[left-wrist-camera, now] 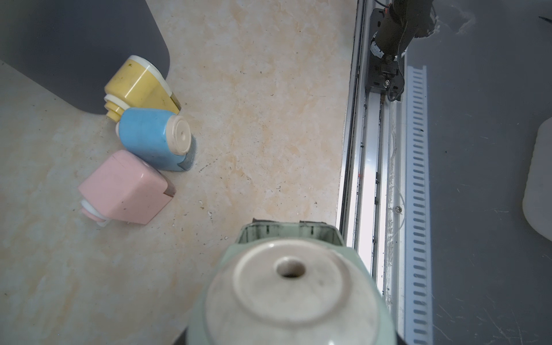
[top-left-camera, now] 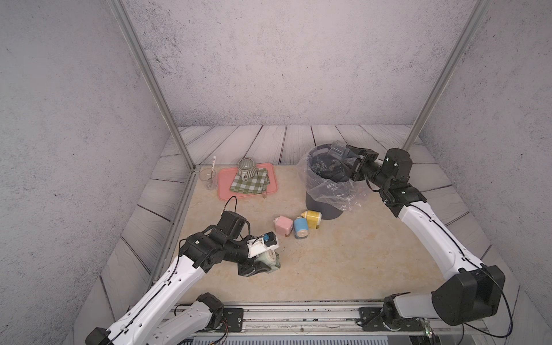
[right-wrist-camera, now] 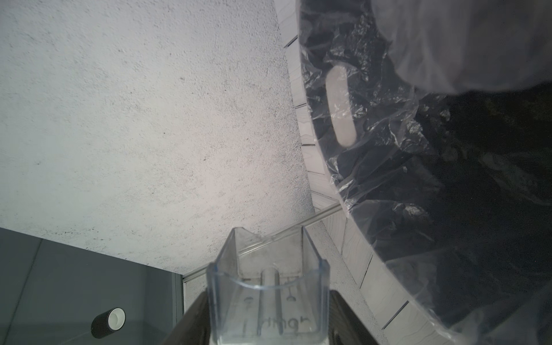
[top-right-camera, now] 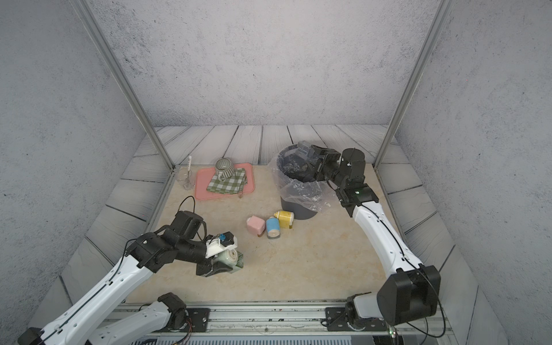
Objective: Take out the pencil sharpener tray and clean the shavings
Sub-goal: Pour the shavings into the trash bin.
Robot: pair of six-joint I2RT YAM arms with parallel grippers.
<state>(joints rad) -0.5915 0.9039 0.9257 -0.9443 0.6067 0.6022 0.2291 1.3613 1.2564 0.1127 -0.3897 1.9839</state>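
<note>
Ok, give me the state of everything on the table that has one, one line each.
Green sharpener: tray slot empty, gripped by left gripper.
Bin: open, lined with plastic bag.
Clear tray: held by right gripper over bin, looks empty.
Pink sharpener: on its side.
Blue sharpener: on its side.
Yellow sharpener: on its side.
Mug: upright on checked cloth.
Glass: upright, stick inside.

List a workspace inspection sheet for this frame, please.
Surface: beige tabletop, dark specks scattered.
Job's things: green sharpener, tray slot open; clear tray held above the lined bin.
Clutter: pink sharpener, blue sharpener, yellow sharpener lying beside the bin; pink serving tray with cloth and mug; glass.
Grippers: left gripper shut on green sharpener; right gripper shut on clear tray.
Cables: black cable loops above left wrist.
Surroundings: grey walls, aluminium posts.
</note>
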